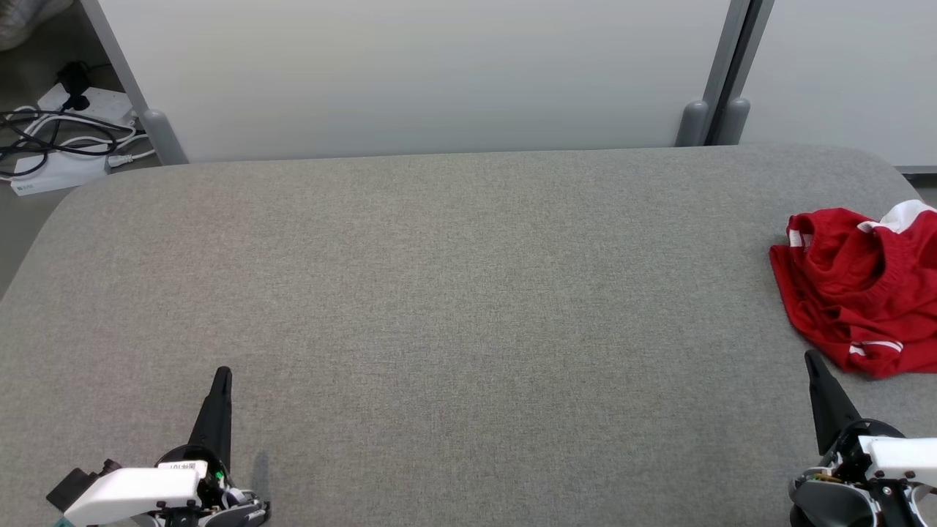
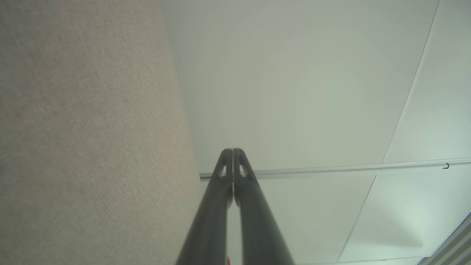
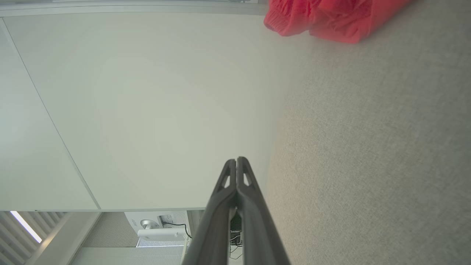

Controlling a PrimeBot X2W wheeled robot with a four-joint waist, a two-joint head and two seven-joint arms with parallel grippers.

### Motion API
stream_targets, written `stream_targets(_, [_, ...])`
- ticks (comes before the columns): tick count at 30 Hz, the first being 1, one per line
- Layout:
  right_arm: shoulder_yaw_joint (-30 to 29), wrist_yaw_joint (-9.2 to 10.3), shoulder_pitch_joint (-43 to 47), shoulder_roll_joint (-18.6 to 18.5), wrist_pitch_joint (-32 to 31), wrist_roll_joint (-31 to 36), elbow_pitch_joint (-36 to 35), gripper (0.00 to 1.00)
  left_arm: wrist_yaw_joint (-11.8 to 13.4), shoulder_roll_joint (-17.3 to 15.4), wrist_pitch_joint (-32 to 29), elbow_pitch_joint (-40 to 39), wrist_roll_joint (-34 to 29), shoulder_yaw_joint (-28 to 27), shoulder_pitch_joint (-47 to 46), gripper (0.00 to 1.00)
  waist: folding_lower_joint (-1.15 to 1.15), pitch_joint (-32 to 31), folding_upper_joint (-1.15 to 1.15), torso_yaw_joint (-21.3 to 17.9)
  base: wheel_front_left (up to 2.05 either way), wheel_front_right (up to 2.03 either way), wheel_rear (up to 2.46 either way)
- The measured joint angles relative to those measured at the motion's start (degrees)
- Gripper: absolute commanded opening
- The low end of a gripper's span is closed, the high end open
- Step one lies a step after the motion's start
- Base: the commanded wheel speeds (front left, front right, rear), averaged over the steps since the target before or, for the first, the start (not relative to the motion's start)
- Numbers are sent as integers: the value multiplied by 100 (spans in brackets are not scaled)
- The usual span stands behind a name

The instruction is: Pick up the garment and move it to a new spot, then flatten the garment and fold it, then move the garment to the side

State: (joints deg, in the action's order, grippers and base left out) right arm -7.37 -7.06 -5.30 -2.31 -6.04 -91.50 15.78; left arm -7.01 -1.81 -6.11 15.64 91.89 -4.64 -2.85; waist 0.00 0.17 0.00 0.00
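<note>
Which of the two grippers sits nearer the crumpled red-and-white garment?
The right gripper, close beside the crumpled red-and-white garment; the left gripper sits far across the grey fabric-covered table.

Head camera overlooks the table (image 1: 468,293); 2 wrist cameras skim it sideways.

The left gripper (image 1: 222,376) with two long dark fingers (image 1: 214,421) sits at seven o'clock in the head view, tips pressed together and aimed toward twelve. The right gripper (image 1: 811,360) at five o'clock is likewise closed, leaning toward eleven.
</note>
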Motion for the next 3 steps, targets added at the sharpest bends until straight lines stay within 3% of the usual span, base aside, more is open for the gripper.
stream_targets(3, [0,0,0,0,0,0,0,0,-1,0,0,0,0,0,0,0,0,0,0,0,0,0,0])
